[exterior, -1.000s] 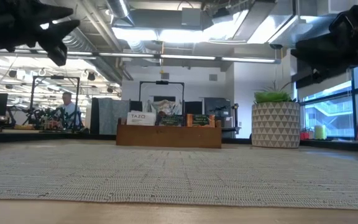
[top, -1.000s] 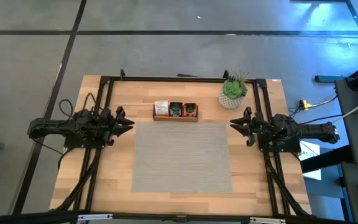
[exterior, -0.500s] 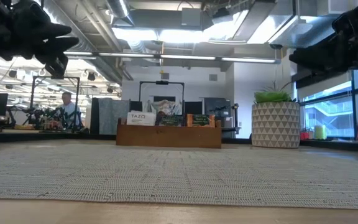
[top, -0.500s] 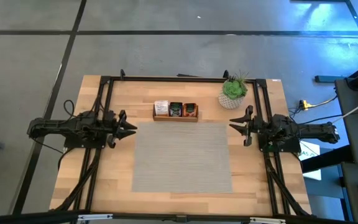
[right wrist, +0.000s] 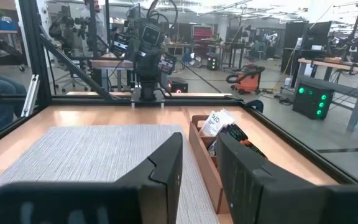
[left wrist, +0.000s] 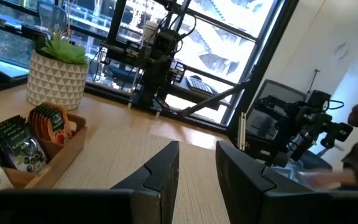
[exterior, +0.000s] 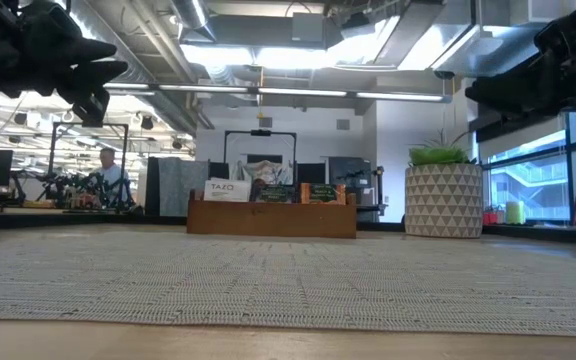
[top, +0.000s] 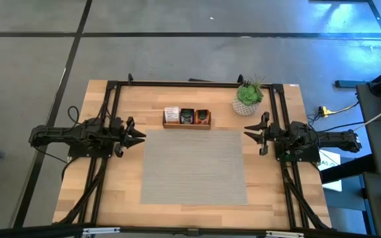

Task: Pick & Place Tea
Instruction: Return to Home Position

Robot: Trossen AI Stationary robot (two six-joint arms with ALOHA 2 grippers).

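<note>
The tea is a row of sachets [top: 187,116], white, dark and orange, standing on edge in a brown wooden tray [top: 187,125] at the far middle of the table. The left wrist view also shows the sachets [left wrist: 23,140], and the right wrist view shows them too [right wrist: 225,134]. My left gripper [top: 137,137] hovers level at the table's left, pointing right. It is open with nothing between its fingers. My right gripper [top: 253,135] hovers level at the table's right and points left, open and empty. Both are well away from the tray.
A grey woven mat [top: 194,165] covers the middle of the table in front of the tray. A potted green plant [top: 248,99] in a white patterned pot stands right of the tray, close to my right gripper. A black frame [top: 177,84] runs along the table's edges.
My left gripper has tipped down to level and sunk slightly, its tips reaching a little further toward the mat. My right gripper has rolled about its own pointing line while staying in place. The tea and tray have not moved.
</note>
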